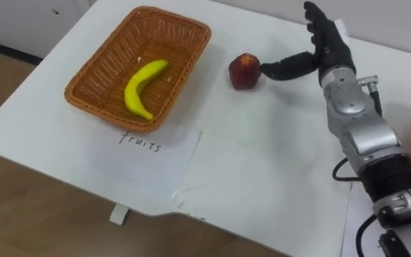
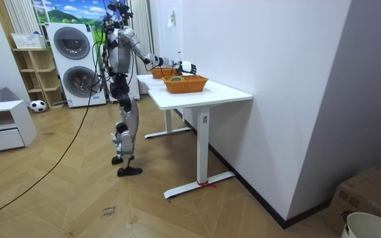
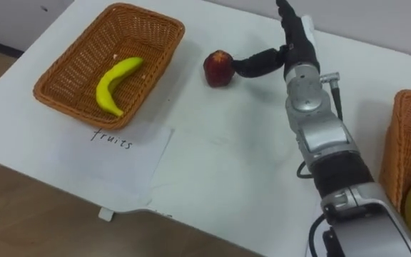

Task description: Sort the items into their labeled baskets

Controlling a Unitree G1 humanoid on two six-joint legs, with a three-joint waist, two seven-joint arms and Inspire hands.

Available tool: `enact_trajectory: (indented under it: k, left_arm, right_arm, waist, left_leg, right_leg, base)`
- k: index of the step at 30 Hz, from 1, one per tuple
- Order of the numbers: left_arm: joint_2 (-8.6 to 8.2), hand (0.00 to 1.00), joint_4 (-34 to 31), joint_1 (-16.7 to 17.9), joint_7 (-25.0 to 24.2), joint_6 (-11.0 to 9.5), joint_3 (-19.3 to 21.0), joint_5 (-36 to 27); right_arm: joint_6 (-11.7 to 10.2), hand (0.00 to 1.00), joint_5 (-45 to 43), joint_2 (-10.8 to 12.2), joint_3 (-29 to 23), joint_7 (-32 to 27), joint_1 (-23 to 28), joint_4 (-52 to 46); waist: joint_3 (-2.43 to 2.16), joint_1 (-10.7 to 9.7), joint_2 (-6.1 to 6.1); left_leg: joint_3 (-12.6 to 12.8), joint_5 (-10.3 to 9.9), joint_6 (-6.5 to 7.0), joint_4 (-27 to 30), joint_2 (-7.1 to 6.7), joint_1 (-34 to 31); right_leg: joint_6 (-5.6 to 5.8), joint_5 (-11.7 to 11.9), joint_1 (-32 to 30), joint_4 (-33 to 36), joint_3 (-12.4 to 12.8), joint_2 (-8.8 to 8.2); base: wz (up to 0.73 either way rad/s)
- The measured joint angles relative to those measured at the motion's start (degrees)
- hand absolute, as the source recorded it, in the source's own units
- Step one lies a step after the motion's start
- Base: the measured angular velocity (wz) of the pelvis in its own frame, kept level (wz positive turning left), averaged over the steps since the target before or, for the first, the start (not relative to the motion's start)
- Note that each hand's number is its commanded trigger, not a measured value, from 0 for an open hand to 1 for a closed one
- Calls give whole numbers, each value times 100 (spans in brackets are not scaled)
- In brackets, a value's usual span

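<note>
While splayed, R hand (image 1: 326,48) against apple (image 1: 244,71)

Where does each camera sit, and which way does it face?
Left eye view: head camera, looking down at white table; right arm, right hand by round red apple.
Right eye view: same scene, same arm, from slightly rightward.
Room view: off to the side, whole robot standing at table.
Both eyes share the apple.
</note>
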Motion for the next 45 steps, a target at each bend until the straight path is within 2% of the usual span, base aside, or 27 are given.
enact_trajectory:
  k: [3,4,5,6,7,8,9,10,11,12,13,14,15,16,17,18,21,23,24,29,35,38,45]
  left_arm:
    - [1,0,65,-6,16,-50,-1,0]
    - [0,0,109,-10,75,-71,-24,0]
    - [2,0,153,-2,125,-87,-47,-2]
    - [45,0,268,-5,131,-115,-40,-1]
    - [69,0,335,-7,132,-126,-36,0]
    - [71,0,475,-42,138,-131,-34,-1]
    - [66,0,554,-77,126,-135,-45,2]
    - [69,0,557,-117,124,-138,-87,7]
    - [107,0,479,-219,142,-190,-258,19]
    - [127,0,431,-229,162,-228,-360,15]
    - [198,0,467,-214,234,-279,-483,0]
    - [187,0,574,-204,251,-236,-495,8]
    - [162,0,630,-208,245,-192,-492,13]
    - [157,0,655,-208,242,-188,-488,12]
    - [149,0,684,-194,240,-160,-481,9]
    - [125,0,670,-141,234,-150,-445,11]
    - [57,0,672,-57,193,-152,-338,17]
    - [35,0,675,-28,91,-135,-328,25]
    - [36,0,675,-38,67,-108,-314,24]
    - [53,0,683,-41,14,-63,-302,126]
    - [76,0,692,0,-99,14,-237,179]
    - [76,0,691,2,-163,41,-216,292]
    - [69,0,691,31,-300,49,-191,293]
  right_arm:
    - [-14,0,49,0,5,-24,0,13]
    - [-23,0,70,0,33,-26,0,58]
    - [-25,0,99,4,86,-25,6,112]
    - [-25,0,133,25,125,-13,21,108]
    - [-29,0,145,36,134,-9,15,98]
    - [-82,0,182,26,174,-16,-7,96]
    - [-104,0,241,49,227,-53,7,128]
    - [-106,0,252,7,213,-83,23,136]
    - [-107,0,266,-209,158,-122,69,143]
    - [-110,0,266,-314,140,-129,75,147]
    - [-127,0,297,-241,181,-107,101,170]
    - [-207,0,297,-165,216,-19,97,163]
    - [-282,0,298,-154,231,21,94,120]
    - [-316,0,298,-155,230,41,92,120]
    - [-326,0,297,-157,229,56,93,121]
    - [-315,0,298,-158,229,90,117,125]
    - [-319,0,344,-174,218,255,116,117]
    - [-318,0,508,-182,213,453,116,116]
    - [-317,0,561,-180,214,559,116,116]
    - [-317,0,666,-174,218,882,116,31]
    - [-317,0,835,-159,224,1228,116,23]
    - [-317,0,836,-160,227,1381,116,23]
    - [-317,0,635,-168,270,1747,120,23]
  waist:
    - [1,-4,4]
    - [7,19,13]
    - [29,59,50]
    - [26,106,30]
    - [-2,128,-23]
    - [14,112,-46]
    - [102,-18,-174]
    - [111,-85,-207]
    - [91,-69,-203]
    - [108,-21,-229]
    - [109,240,-357]
    - [111,312,-352]
    - [126,352,-331]
    - [128,360,-327]
    - [131,355,-323]
    - [131,312,-277]
    - [127,294,-219]
    - [98,206,-107]
    - [93,168,-96]
    - [73,145,-107]
    - [42,226,-153]
    - [37,283,-160]
    - [31,260,-172]
  left_leg:
    - [-166,0,0,0,-4,16]
    - [-325,0,0,-1,7,55]
    - [-588,1,-1,-4,56,132]
    - [-815,1,-3,-3,58,180]
    - [-820,-5,-12,-7,30,167]
    - [-691,-75,-138,219,-8,34]
    - [-320,-167,-347,347,-52,-263]
    - [-149,-129,-328,180,-123,-480]
    - [-33,478,-108,-204,-194,-946]
    - [144,927,7,-181,-160,-1129]
    - [367,947,-24,-54,-156,-1063]
    - [305,947,-24,-53,-154,-971]
    - [178,946,-25,-54,-156,-918]
    - [140,941,-32,-54,-161,-896]
    - [140,911,-56,-59,-179,-832]
    - [142,895,-76,-67,-167,-754]
    - [180,861,-125,-67,-130,-665]
    - [175,725,-172,-67,-53,-636]
    - [177,700,-173,-61,-32,-633]
    - [199,698,-170,-26,-26,-588]
    - [189,694,-168,-23,-26,-508]
    - [190,694,-168,-21,-24,-507]
    - [185,693,-166,-14,-28,-500]
  right_leg:
    - [0,0,-6,29,-70,4]
    - [-2,-1,-55,160,-166,7]
    - [-25,-26,-212,465,-264,13]
    - [-65,-43,-235,372,-306,47]
    - [-109,13,-163,175,-311,45]
    - [-131,67,-14,-30,-339,-34]
    - [-126,71,90,-113,78,-130]
    - [-113,64,96,-117,264,-182]
    - [32,-24,56,-63,449,-288]
    - [152,-107,40,-8,472,-285]
    - [251,-142,1,96,441,-371]
    - [328,-94,45,31,275,-378]
    - [336,-14,68,-135,157,-373]
    - [322,79,44,-233,152,-370]
    - [223,138,-17,-320,136,-394]
    - [197,123,36,-211,56,-389]
    - [174,110,112,-191,2,-333]
    - [127,105,155,-176,-73,-233]
    - [113,113,143,-150,-84,-197]
    - [93,120,157,-83,-123,-203]
    - [93,120,206,-91,-176,-206]
    - [92,121,207,-89,-215,-210]
    - [92,121,256,-77,-309,-229]
  base:
    - [-3]
    - [-24]
    - [-36]
    - [-37]
    - [-20]
    - [22]
    - [58]
    - [107]
    - [86]
    - [35]
    - [-16]
    - [-19]
    - [10]
    - [19]
    - [22]
    - [18]
    - [-6]
    - [-8]
    - [-7]
    - [-5]
    - [1]
    - [0]
    - [1]
